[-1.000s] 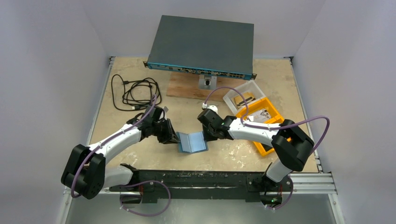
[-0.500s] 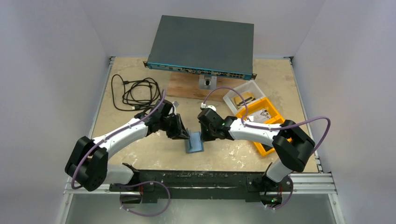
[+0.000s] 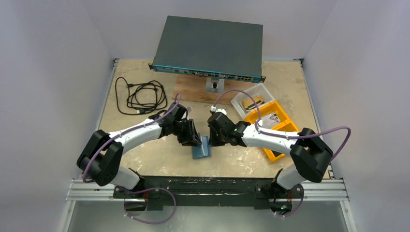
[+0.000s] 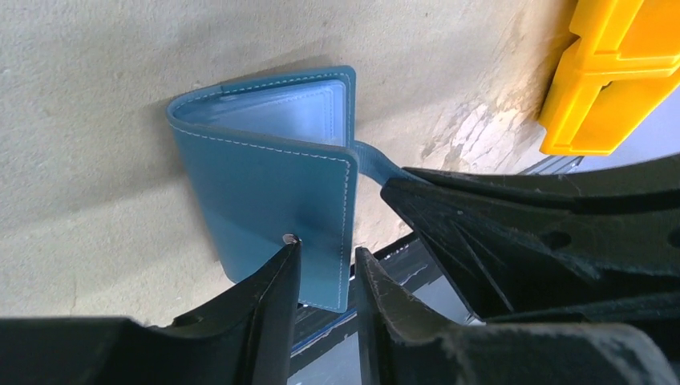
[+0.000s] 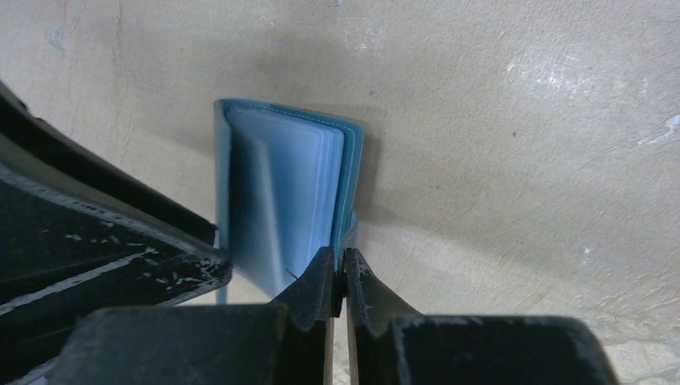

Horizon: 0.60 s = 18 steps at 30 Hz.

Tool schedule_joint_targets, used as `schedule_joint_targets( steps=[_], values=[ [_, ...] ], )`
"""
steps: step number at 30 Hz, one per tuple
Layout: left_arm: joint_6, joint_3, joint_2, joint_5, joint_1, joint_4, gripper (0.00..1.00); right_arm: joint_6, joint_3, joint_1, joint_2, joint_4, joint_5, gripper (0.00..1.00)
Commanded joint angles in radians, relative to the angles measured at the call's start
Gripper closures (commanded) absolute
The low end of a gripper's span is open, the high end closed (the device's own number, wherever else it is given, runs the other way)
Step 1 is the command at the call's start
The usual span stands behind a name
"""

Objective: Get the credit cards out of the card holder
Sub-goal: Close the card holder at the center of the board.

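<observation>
Left gripper (image 4: 326, 250): fingers narrowly apart, nothing pinched. Tips at lower edge of card holder (image 4: 265, 188); one fingertip touching metal snap stud (image 4: 290, 238) on front cover.

Right gripper (image 5: 338, 255): fingers pressed together on blue snap tab (image 4: 370, 160) at free edge of cover, just beside left gripper.

Card holder: on table (image 3: 159, 157), between the two grippers, near front edge, about centre. Nearly folded, covers parted in a narrow V, spine on the side away from right gripper. Clear inner pockets (image 5: 281, 192) pale and glossy between covers. Credit cards: cannot be told apart from the pockets.

Containers, on right of table, beyond and partly under right arm:
- orange bin (image 3: 270, 153): open top, printed white slip (image 3: 270, 118) lying inside; rest of contents hidden by arm.
- clear tub (image 3: 261, 92): just beyond orange bin, whether touching cannot be told; small brown and dark items (image 3: 252, 103) inside, too small to name.

Further out: coiled black cable (image 3: 140, 96) on far left of table; grey network switch (image 3: 210, 43) at far edge, above wooden board (image 3: 191, 89).
</observation>
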Motion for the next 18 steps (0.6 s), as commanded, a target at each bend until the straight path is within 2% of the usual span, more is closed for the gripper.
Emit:
schedule_joint_targets(
  steps=[1,11,18],
  values=[
    [-0.011,0.052,0.046,-0.001,-0.014,0.054,0.67,0.011,-0.01,0.001,-0.041,0.005,0.018,1.0],
    [-0.014,0.078,0.153,-0.022,-0.02,0.094,0.49,0.018,-0.028,0.001,-0.047,0.016,0.016,1.0],
    [-0.023,0.065,0.182,-0.05,-0.021,0.09,0.48,0.02,-0.034,0.0,-0.039,0.033,0.007,1.0]
  ],
)
